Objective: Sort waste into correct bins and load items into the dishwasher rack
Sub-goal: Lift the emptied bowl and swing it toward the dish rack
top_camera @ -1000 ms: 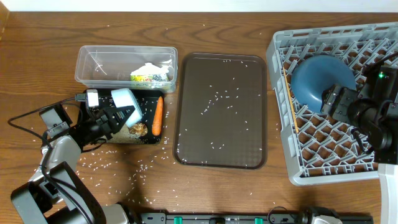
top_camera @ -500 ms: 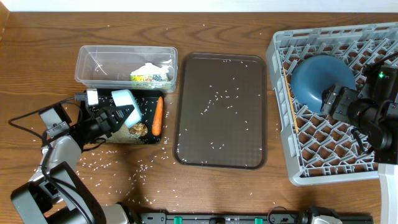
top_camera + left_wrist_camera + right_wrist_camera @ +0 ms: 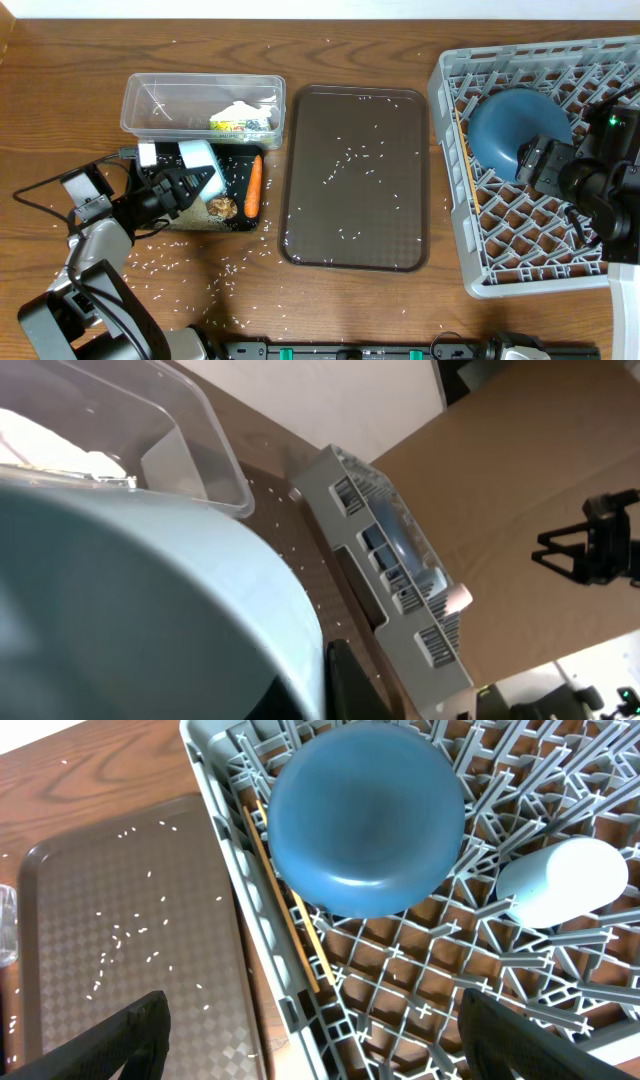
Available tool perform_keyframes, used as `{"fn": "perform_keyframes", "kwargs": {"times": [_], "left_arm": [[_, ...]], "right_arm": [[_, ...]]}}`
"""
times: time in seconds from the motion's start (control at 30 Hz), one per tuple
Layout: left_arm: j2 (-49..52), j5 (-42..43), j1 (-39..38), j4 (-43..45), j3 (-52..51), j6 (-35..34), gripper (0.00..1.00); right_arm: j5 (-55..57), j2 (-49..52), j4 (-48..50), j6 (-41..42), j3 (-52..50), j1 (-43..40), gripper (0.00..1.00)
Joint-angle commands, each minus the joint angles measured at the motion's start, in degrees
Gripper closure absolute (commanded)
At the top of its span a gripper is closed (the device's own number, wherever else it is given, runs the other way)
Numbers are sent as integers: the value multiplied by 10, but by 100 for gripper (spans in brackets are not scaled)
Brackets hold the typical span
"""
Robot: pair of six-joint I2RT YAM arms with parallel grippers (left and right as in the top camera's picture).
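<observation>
Gripping a white cup — left fingers; right fingers spread — second cup in rack visible only wrist-side.

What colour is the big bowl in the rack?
Blue. The bowl shows best in the right wrist view.

My left pincer grips a small pale white cup over the shallow black tray, where the orange carrot and brown food lump lie just beside my fingers. Just beyond, the clear tub holds the yellow-green wrapper and white napkin. Below my spread right pincer, the light-grey rack carries the blue bowl dome-up, the chopsticks alongside it and a second white cup lying on its side.
</observation>
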Motion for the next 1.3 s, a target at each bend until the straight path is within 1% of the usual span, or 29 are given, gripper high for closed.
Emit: {"fn": "perform_keyframes", "kwargs": {"times": [0.0,0.03,0.07,0.13,0.27,0.33,0.4,0.5,0.53,0.57,0.6,0.67,0.7,0.77,0.83,1.0,1.1,1.17,1.27], "left_arm": [[-2,22,-9,-1,-10,31,94],[-1,-9,-13,-1,-14,33,94],[-1,-16,-14,-2,-16,30,94],[-2,29,-14,8,-15,12,94],[-3,28,-24,17,-15,7,94],[-4,28,-27,19,-10,-19,94],[-5,28,-44,45,-2,-60,94],[-11,24,-90,155,9,-149,94],[-13,2,-113,215,13,-199,94],[-13,-31,-138,281,15,-253,94],[-13,-55,-156,329,16,-290,94],[-13,-127,-206,453,19,-385,94],[-13,-156,-229,498,21,-419,94],[-11,-230,-281,555,31,-473,94],[-7,-291,-339,577,50,-497,93],[41,-359,-473,580,133,-494,94],[110,-364,-530,580,210,-500,94],[158,-364,-555,580,259,-509,94],[239,-364,-584,586,344,-549,94]], "right_arm": [[0,0,3,-7,2,-5,15],[0,0,3,-7,2,-5,15],[0,0,4,-7,2,-5,15],[0,0,5,-7,2,-5,14],[0,0,6,-8,2,-5,14],[0,0,5,-8,2,-5,14],[0,0,6,-7,2,-5,14],[-3,0,7,-7,2,-5,15],[-6,0,8,-3,2,-5,15],[-7,0,11,3,2,-5,15],[-7,0,13,7,2,-5,15],[-14,0,22,9,2,-5,15],[-18,0,23,9,2,-5,15],[-22,0,23,15,2,-5,15],[-22,0,24,15,2,-5,15],[-22,0,25,34,2,-5,14],[-24,0,24,47,2,-5,14],[-33,0,24,48,2,-5,14],[-44,0,23,49,2,-5,14]]}}
